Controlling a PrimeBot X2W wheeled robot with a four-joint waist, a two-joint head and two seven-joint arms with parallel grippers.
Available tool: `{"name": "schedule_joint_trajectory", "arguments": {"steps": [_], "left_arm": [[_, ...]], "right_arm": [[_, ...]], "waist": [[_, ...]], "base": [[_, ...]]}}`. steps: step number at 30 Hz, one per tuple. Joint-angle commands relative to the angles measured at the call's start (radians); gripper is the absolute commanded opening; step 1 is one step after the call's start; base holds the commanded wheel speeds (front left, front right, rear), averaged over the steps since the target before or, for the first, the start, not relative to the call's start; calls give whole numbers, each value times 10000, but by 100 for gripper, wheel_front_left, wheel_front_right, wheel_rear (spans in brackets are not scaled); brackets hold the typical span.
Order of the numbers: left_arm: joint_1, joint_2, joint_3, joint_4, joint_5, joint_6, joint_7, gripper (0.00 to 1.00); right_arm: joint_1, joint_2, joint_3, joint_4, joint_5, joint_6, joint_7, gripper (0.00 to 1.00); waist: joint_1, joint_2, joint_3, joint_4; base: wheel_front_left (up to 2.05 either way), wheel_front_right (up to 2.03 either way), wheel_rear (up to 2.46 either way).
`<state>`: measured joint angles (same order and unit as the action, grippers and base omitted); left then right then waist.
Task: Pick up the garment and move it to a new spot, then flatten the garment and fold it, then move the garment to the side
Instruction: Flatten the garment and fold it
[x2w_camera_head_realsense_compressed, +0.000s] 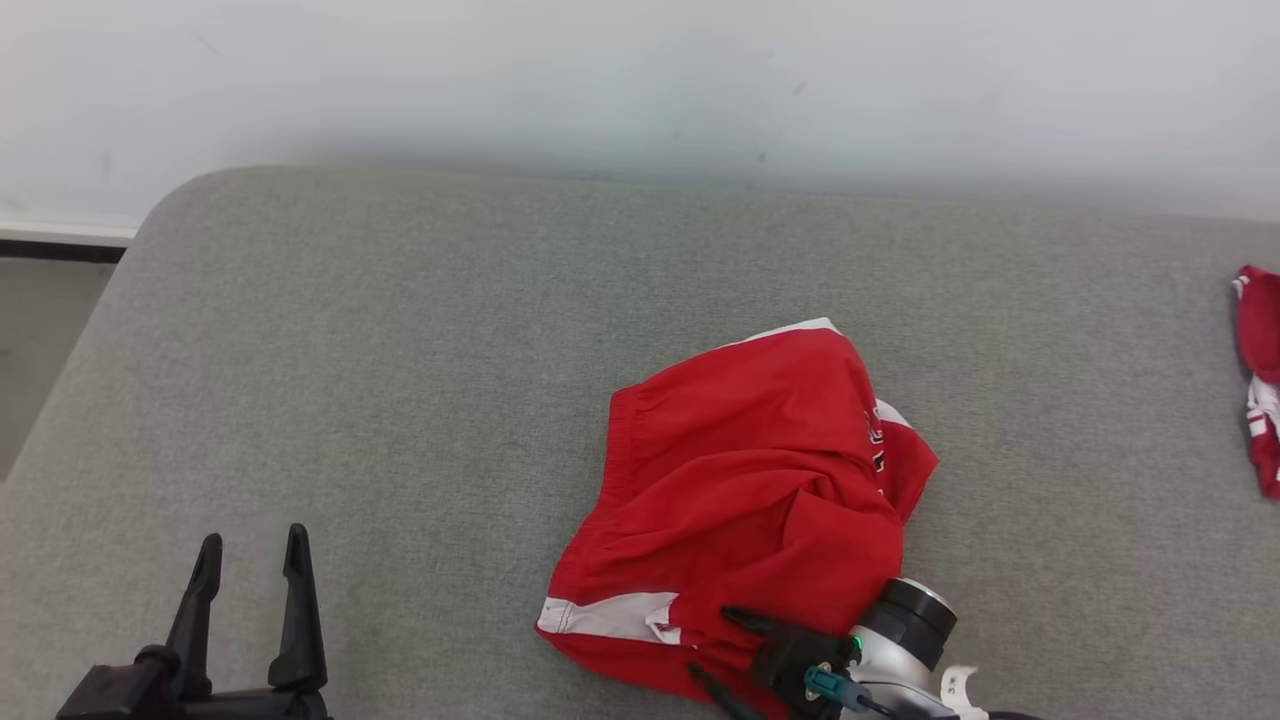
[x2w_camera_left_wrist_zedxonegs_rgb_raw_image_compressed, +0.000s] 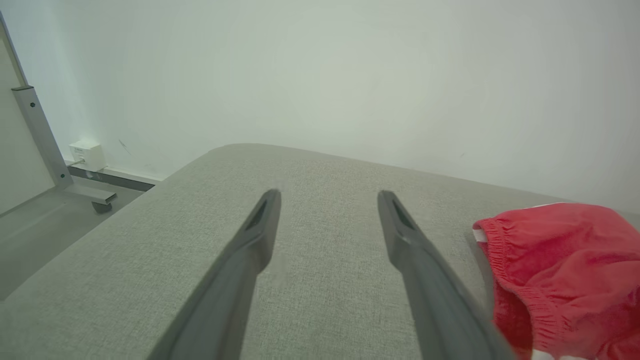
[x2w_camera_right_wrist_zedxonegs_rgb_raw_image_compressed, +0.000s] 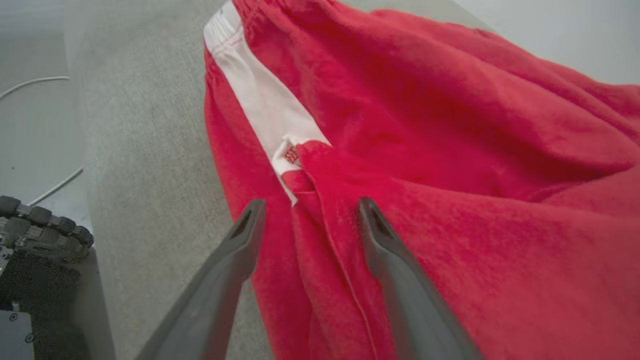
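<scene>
**Right gripper open over the garment's near hem**

The red garment (x2w_camera_head_realsense_compressed: 750, 490) lies crumpled on the grey cushion (x2w_camera_head_realsense_compressed: 400, 380), right of the middle and toward the near edge. A white band (x2w_camera_head_realsense_compressed: 610, 612) runs along its near-left corner. The right gripper (x2w_camera_head_realsense_compressed: 708, 640) sits at the garment's near edge, fingers pointing left across the cloth. In the right wrist view its jaws (x2w_camera_right_wrist_zedxonegs_rgb_raw_image_compressed: 311, 202) stand well apart with a raised fold of red cloth between them, just beside the end of the white band. The fold is not pinched, and nothing is lifted.

The left gripper (x2w_camera_head_realsense_compressed: 254, 535) hangs over bare cushion at the near left, well apart from the garment. Its jaws are wide and hold nothing. In the left wrist view the garment's gathered waistband (x2w_camera_left_wrist_zedxonegs_rgb_raw_image_compressed: 505, 260) shows to the right of the fingers.

A second red cloth (x2w_camera_head_realsense_compressed: 1260, 380) lies at the far-right edge of the cushion, well apart from the garment. Nothing lies between the two.

The cushion is bare to the left of the garment and beyond it, up to the pale wall (x2w_camera_head_realsense_compressed: 640, 80). Its left corner is rounded and drops to the floor (x2w_camera_head_realsense_compressed: 40, 340). A metal leg (x2w_camera_left_wrist_zedxonegs_rgb_raw_image_compressed: 40, 135) and a white box (x2w_camera_left_wrist_zedxonegs_rgb_raw_image_compressed: 87, 154) stand there.
</scene>
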<state>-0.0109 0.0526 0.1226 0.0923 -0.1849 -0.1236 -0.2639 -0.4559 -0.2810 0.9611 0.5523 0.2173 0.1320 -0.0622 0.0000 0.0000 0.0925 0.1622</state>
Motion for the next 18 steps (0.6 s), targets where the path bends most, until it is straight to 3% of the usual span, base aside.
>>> {"name": "schedule_joint_trajectory", "arguments": {"steps": [1,2,10,14,18], "left_arm": [[-77,-8,22,21,-47,-40,-1,100],[-95,-10,48,19,-59,-44,-1,100],[98,-23,87,8,-175,-63,-1,100],[134,-20,-5,22,-265,-42,-1,100],[165,-21,-113,37,-288,-40,-1,100]], "right_arm": [[-68,80,-6,177,-41,-28,-113,29],[-132,165,-56,380,-68,-29,-219,0],[255,531,-1651,831,143,-29,-1789,0],[1007,548,-3248,-69,592,-29,-2026,0],[2345,659,-5221,-1813,823,-28,-2030,0]], "waist": [[0,0,75,120],[0,0,86,146],[0,0,26,-75],[0,0,3,-388],[0,0,42,-773]], "base": [[0,0,0],[0,0,0],[0,0,0],[0,0,0],[0,0,0]]}}
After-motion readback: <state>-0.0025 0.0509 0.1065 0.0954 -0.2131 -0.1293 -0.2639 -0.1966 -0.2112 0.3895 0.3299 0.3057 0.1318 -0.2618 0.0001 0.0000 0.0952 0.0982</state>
